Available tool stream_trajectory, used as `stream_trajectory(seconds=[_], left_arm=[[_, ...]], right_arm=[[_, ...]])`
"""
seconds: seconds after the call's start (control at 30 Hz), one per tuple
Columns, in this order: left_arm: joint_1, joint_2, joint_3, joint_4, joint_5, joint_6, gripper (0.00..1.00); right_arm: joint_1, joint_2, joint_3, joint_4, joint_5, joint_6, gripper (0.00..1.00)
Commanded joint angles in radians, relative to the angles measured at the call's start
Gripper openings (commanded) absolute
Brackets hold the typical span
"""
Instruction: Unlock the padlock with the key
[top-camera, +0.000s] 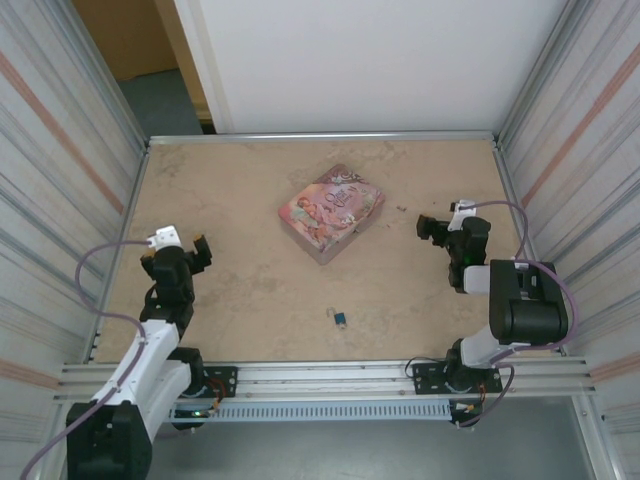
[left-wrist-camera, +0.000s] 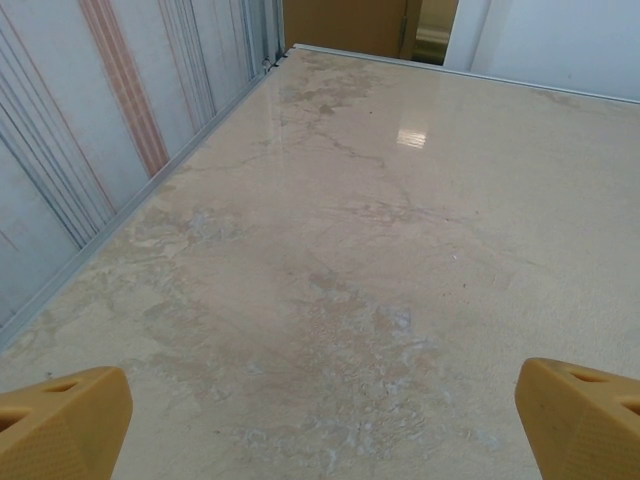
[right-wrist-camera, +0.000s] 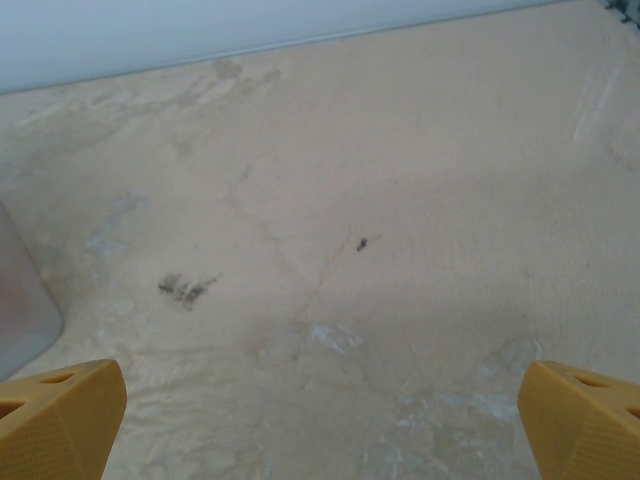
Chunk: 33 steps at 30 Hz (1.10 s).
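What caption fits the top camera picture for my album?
Open left pincer and open right pincer, the tiny blue padlock lying between them, the pink tin behind it.

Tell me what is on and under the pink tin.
Nothing lies on the pink tin: its pictured top is bare. It sits flat on the table; whatever is beneath or inside it is hidden.

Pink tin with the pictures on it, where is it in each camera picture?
Top external: the pink tin lies mid-table, turned cornerwise, beyond both arms.
Right wrist: a blurred rounded corner at the left edge, probably the tin.
Left wrist: bare table and the striped side wall lie ahead.
Shared landmark: the white back wall along the table's far edge, seen in all three.
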Motion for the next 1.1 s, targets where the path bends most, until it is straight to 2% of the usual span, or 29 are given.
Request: stream_trajectory(seconds=[0.0,0.2,0.73,1.07], left_arm=[[0.012,0.051,-0.025,0.106,0.044,0.013,0.99],[0.012,0.176,-0.045,0.301,0.098,0.077,0.99],[0.031,0.398,-0.06,0.627,0.238,0.151,0.99],[0.069,0.687,-0.06,0.917,0.348,0.146,0.99]], right_arm=[[0.003,0.004,0.001,-0.025,0.028,-0.029,0.99],[0.003,0.004,0.001,-0.024,0.03,-0.03,0.99],[0.002,0.005,0.0,-0.024,0.03,-0.031,0.99],[0.003,0.004,0.001,-0.022,0.03,-0.03,0.99]])
